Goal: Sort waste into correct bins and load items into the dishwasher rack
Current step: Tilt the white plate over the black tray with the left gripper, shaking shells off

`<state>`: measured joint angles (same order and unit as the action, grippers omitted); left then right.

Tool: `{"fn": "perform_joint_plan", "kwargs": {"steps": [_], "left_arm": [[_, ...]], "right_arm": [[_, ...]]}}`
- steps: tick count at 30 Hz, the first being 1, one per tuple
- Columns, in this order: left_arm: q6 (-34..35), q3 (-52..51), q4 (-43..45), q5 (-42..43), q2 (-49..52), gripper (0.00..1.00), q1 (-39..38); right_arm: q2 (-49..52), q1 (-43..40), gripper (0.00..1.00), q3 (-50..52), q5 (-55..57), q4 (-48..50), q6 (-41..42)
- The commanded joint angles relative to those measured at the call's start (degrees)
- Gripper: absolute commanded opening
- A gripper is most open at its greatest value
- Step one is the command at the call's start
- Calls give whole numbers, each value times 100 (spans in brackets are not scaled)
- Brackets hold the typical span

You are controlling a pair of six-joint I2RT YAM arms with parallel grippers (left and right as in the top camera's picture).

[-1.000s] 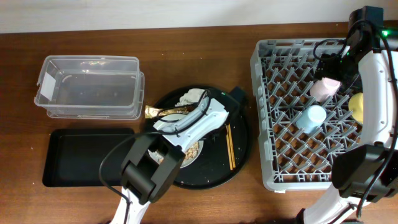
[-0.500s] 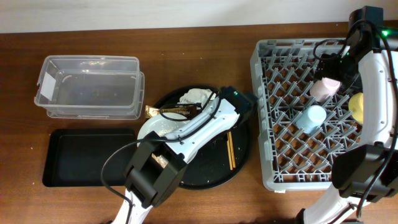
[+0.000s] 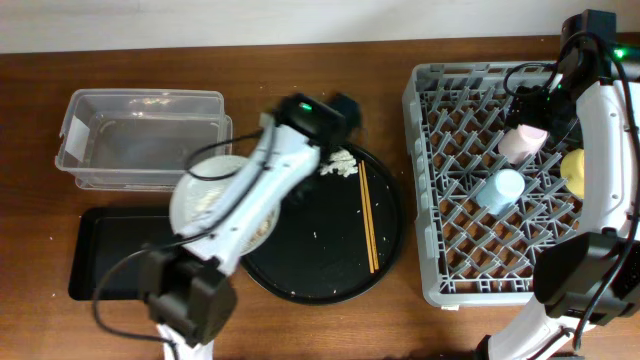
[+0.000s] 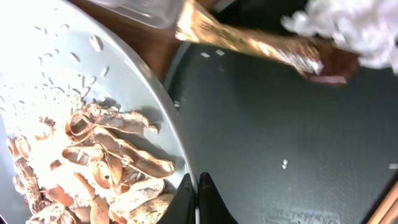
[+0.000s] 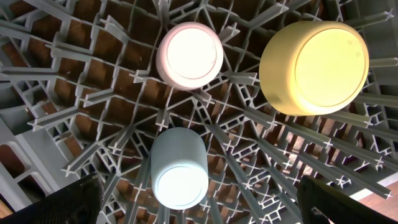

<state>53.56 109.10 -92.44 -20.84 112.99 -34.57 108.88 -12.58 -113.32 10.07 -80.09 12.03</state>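
My left gripper [image 4: 196, 199] is shut on the rim of the pale grey plate [image 3: 192, 205], which is raised and carries beige food scraps [image 4: 106, 168]. From overhead, the plate hangs over the left edge of the round black tray [image 3: 320, 260], between the clear tub [image 3: 140, 140] and the shallow black tray [image 3: 120, 250]. The tissue [image 3: 338, 165] and the snack wrapper [image 4: 249, 40] lie at the round tray's far side. Chopsticks [image 3: 367, 220] rest on its right part. My right gripper [image 5: 211, 200] stands open above the dishwasher rack [image 3: 450, 240], over the blue cup [image 5: 179, 168], pink cup [image 5: 189, 55] and yellow bowl [image 5: 314, 59].
My left arm [image 3: 250, 200] crosses over the plate and hides the wrapper from overhead. Small crumbs dot the round tray. The rack fills the table's right side, with my right arm [image 3: 600, 150] along its right edge.
My left gripper has lifted the plate off the round tray and swung it left toward the tub and black tray. The right arm has not moved.
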Motion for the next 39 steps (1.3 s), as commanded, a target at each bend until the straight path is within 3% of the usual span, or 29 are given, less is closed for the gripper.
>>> {"fn": "perform_joint_plan", "kwargs": {"steps": [1, 8, 11, 22, 32, 39], "left_arm": [[-149, 87, -114, -149, -420, 1, 555], [-358, 76, -61, -55, -461, 2, 1613], [-1001, 50, 317, 708, -461, 1, 2175], [-1615, -308, 841, 1757, -461, 1, 3812], [-1611, -2437, 2592, 2159, -459, 2, 4378], [-1617, -2664, 2892, 2455, -529, 1, 4376]], "right_arm": [[24, -15, 98, -4, 72, 2, 48], [24, -15, 98, -4, 72, 2, 48], [24, -15, 98, -4, 72, 4, 48], [24, -15, 98, -4, 72, 2, 48], [24, -15, 98, -4, 72, 4, 48], [24, -15, 98, -4, 72, 4, 48]]}}
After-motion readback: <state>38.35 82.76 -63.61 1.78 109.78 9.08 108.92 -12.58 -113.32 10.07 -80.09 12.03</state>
